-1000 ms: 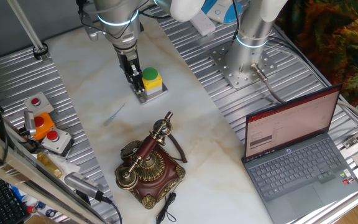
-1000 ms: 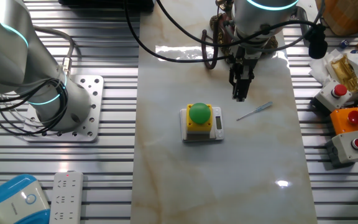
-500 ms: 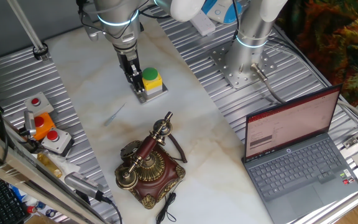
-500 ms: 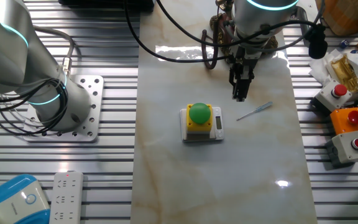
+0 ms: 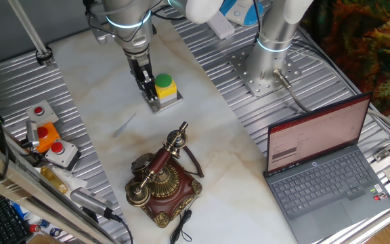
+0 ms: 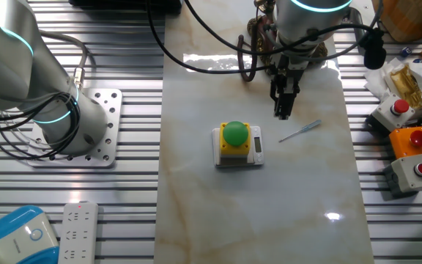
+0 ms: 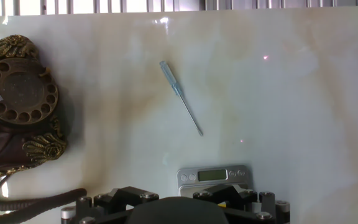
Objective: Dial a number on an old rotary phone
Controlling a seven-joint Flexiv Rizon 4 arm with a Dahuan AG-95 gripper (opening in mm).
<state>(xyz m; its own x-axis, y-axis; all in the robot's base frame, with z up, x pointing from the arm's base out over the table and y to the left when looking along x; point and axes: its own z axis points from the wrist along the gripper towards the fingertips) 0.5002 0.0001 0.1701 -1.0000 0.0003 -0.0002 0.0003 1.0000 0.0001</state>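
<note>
**Phone sits well off from the arm**

The gripper [image 5: 145,87] hangs well above the table, off to the side of the yellow box [image 5: 164,88], its fingers spread wide apart and holding nothing. The phone [image 5: 160,178] stands well apart at the near end of the marble, handset on its cradle. In the hand view its dial [image 7: 17,90] shows at the far left edge, so the arm must travel that way first.
</note>
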